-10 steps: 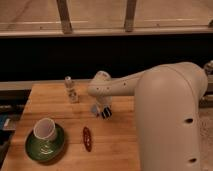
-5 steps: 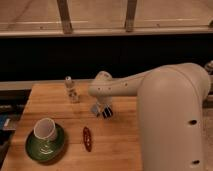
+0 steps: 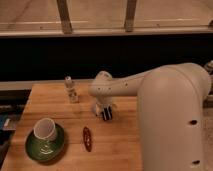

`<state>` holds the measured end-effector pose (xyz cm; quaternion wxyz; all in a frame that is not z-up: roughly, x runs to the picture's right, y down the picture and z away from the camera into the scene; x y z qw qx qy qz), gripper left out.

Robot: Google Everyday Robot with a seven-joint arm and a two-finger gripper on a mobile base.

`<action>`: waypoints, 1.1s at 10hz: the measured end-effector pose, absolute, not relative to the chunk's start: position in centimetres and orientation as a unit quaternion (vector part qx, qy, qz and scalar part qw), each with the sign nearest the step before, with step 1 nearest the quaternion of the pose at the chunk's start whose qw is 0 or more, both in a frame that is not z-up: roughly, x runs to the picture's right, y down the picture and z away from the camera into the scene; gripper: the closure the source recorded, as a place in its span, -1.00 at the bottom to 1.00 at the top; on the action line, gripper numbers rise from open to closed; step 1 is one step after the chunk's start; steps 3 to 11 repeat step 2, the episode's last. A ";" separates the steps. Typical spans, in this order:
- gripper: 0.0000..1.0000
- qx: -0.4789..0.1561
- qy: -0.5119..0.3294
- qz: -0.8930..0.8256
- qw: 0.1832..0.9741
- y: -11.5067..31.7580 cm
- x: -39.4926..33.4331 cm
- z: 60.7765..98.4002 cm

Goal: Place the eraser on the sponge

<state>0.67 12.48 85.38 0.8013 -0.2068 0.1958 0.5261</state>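
Note:
On the wooden table [image 3: 55, 107], the eraser [image 3: 106, 114], a small black block with a white stripe, sits near the middle, below the tip of my gripper [image 3: 101, 109]. The gripper hangs down above the tabletop from the white arm [image 3: 165, 100], which comes in from the right and fills that side of the view. The wrist and the block cover the spot beneath them. The sponge is hidden.
A slim dark red object [image 3: 87, 138] lies in front of the eraser. A white cup [image 3: 46, 130] stands on a green plate [image 3: 35, 151] at the front left. A small pale bottle [image 3: 71, 90] stands at the back.

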 end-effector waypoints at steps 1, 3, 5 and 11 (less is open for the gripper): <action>-0.30 -0.207 0.196 0.526 0.801 12.5 0.7 85.4; -0.30 -0.207 0.196 0.526 0.801 12.5 0.7 85.4; -0.30 -0.207 0.196 0.526 0.801 12.5 0.7 85.4; -0.30 -0.207 0.196 0.526 0.801 12.5 0.7 85.4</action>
